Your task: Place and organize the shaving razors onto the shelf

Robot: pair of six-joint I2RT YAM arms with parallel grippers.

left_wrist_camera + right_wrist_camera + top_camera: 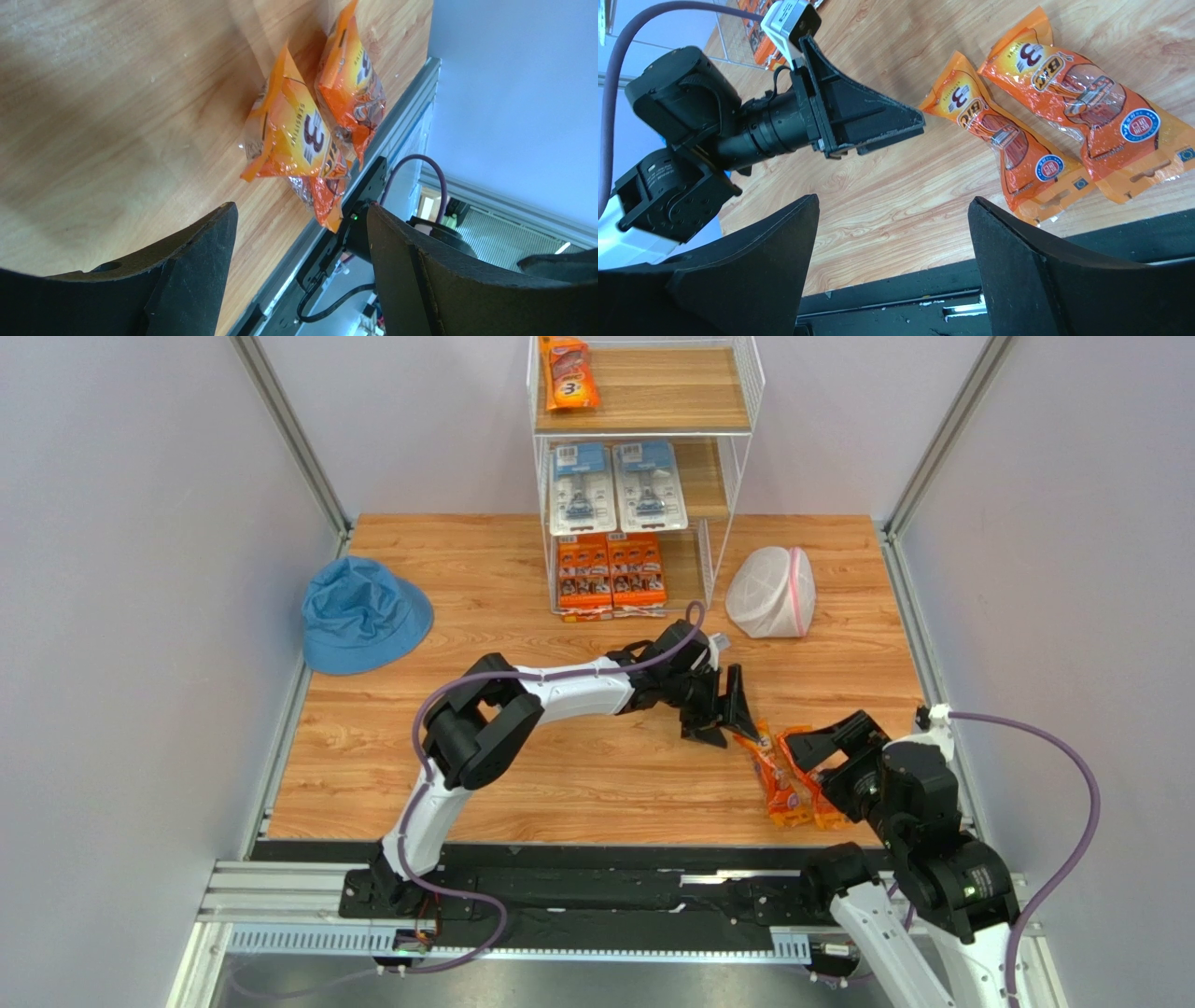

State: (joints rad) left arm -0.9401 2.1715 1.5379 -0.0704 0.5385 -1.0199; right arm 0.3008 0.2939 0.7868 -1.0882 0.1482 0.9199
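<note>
Two orange razor bags (1008, 140) lie side by side at the tabletop's (561, 770) near right edge. Their long axes run from that edge toward the left claw (730, 707), spread just beyond their tops. The right claw (821, 746) hangs spread above them. Open wood lies to their left.

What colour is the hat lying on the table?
The bucket hat is blue, clearest in the top external view.

The left arm (568, 689) and right arm (919, 805) are showing white shells between black joint housings. A purple cable (1093, 819) is trailing each, and black wedge-shaped fingers (752, 280) are filling the wrist views' lower corners.
</note>
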